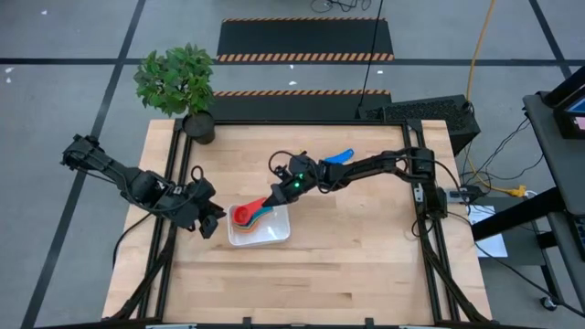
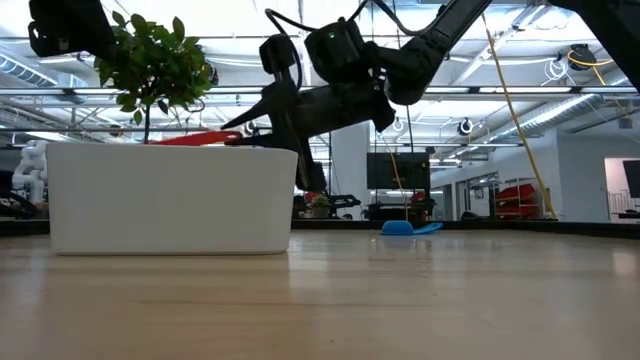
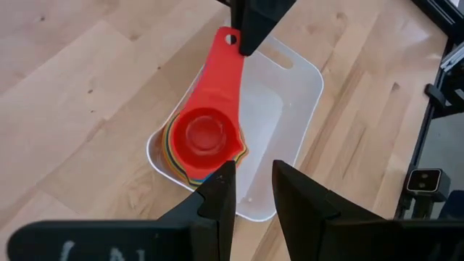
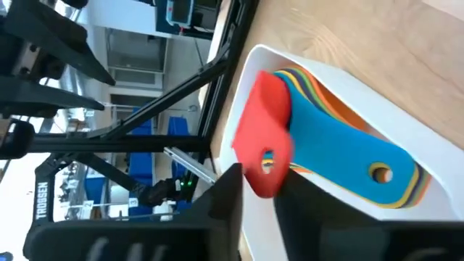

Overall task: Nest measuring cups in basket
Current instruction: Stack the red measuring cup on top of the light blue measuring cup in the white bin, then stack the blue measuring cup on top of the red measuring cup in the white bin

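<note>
Red cup [image 3: 206,134] atop stack in basket [image 3: 297,87], right pincer [image 1: 271,198] at handle.

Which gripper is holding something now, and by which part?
The right gripper is at the handle tip of the red measuring cup; a firm hold cannot be told. The left gripper holds nothing.

Right arm reaching in from table's right side, elbow bent, forearm stretching toward table centre. Right gripper [image 1: 271,197] pointing down-left, green wrist light glowing, fingers [image 3: 250,29] sitting at either side of red measuring cup [image 3: 208,116] handle end; whether pinching or just released, cannot tell. Left arm coming in from left edge, folded low, waiting. Left gripper [image 1: 212,219] hovering just beside basket [image 1: 274,234] corner, fingers [image 3: 221,196] standing slightly parted, gripping nothing.
</note>
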`<state>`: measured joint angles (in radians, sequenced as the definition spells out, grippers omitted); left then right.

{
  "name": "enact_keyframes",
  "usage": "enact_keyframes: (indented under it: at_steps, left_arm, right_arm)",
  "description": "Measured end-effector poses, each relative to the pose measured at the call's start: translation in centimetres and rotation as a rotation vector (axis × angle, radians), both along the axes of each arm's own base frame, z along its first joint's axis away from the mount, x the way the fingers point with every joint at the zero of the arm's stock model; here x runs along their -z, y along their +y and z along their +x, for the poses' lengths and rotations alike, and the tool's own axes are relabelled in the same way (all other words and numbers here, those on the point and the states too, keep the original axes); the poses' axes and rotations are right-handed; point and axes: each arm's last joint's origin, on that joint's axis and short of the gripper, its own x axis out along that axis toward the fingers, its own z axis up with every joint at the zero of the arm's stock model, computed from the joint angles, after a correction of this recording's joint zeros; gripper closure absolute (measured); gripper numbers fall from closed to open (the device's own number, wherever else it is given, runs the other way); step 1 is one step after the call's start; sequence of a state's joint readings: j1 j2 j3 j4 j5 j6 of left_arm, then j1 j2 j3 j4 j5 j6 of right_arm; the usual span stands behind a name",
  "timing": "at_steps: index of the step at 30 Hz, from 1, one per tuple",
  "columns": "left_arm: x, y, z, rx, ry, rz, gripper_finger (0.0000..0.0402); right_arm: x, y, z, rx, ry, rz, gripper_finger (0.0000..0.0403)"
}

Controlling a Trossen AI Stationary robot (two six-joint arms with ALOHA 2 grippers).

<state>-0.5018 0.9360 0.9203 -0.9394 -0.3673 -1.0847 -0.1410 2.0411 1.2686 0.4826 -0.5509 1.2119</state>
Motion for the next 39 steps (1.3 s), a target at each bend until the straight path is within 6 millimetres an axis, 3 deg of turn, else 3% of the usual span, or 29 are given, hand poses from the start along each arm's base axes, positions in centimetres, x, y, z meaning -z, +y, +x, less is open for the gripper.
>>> enact_keyframes:
  at_steps: [6,11,16,23,31,39]
  left_arm:
    - [0.0,0.0,0.0,0.004,0.0,0.003,0.0309]
    - [0.0,0.0,0.0,0.007,0.0,0.006,0.0309]
    - [0.0,0.0,0.0,0.012,0.0,0.012,0.0309]
    - [0.0,0.0,0.1,0.025,-0.008,0.032,0.0309]
    - [-0.1,0.1,0.1,0.005,-0.027,0.079,0.0309]
    - [-0.1,0.2,0.3,-0.07,-0.057,0.088,0.0309]
  right_arm:
    - [0.3,0.0,-0.1,0.003,0.035,0.009,0.0282]
    - [-0.3,0.4,-0.5,0.034,0.082,0.0,0.0258]
    - [-2.5,0.3,-1.1,0.104,0.064,-0.058,0.0253]
    - [-4.2,0.5,-2.7,0.102,0.158,-0.113,0.0252]
    - [-7.1,1.4,-4.1,0.089,0.12,-0.161,0.0252]
    - [-10.6,2.3,-7.8,0.015,0.192,-0.258,0.0252]
